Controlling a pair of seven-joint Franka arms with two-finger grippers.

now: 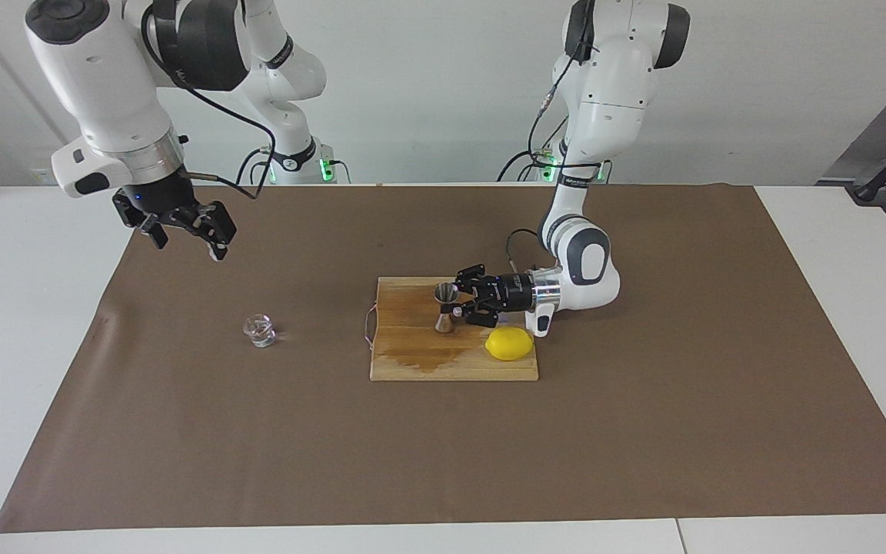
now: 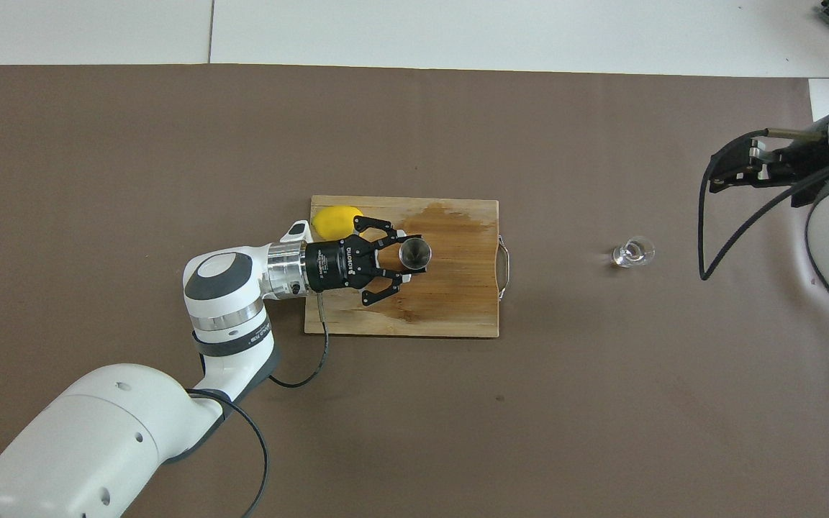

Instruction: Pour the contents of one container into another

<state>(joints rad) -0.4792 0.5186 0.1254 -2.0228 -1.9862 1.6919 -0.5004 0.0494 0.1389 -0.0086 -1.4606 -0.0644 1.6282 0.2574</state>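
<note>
A brown mat (image 1: 643, 431) fills the facing view, with a wooden cutting board (image 1: 412, 362) at its centre carrying a lemon (image 1: 509, 343). There the left gripper (image 1: 457, 309) pinches the upright metal jigger (image 1: 444, 307) by its upper cup. The right gripper (image 1: 185, 228) waits with fingers spread at upper left, above the glass tumbler (image 1: 260, 330) standing left of centre.

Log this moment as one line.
left gripper: shut on steel hourglass jigger, over wooden board | right gripper: open, waiting | clear glass tumbler: untouched
</note>
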